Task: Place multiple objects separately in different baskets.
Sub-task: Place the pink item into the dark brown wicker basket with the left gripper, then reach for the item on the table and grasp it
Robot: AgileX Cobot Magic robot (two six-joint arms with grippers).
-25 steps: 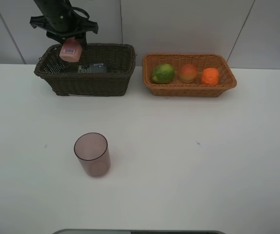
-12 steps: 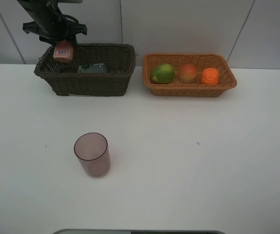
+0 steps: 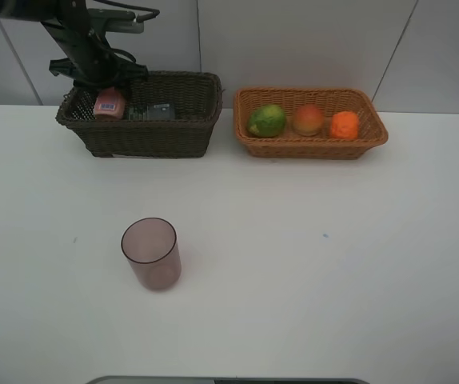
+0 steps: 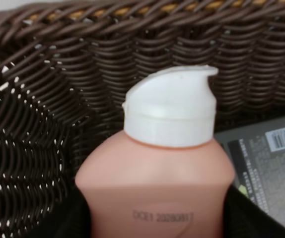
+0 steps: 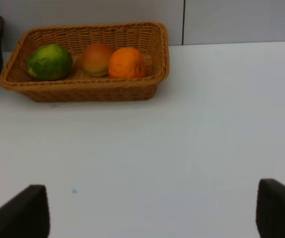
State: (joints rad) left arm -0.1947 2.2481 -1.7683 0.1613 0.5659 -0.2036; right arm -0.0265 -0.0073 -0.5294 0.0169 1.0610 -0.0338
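Pink bottle (image 4: 155,163) inside dark basket (image 3: 173,132)

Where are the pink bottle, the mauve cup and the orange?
pink bottle (image 4: 155,183), left wrist view, on its body.
mauve cup (image 3: 151,254), exterior high view, on its side wall.
orange (image 5: 126,63), right wrist view, on its middle.

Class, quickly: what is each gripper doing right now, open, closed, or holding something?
Left gripper: closed on the pink bottle, inside the dark basket.
Right gripper: open, holding nothing.
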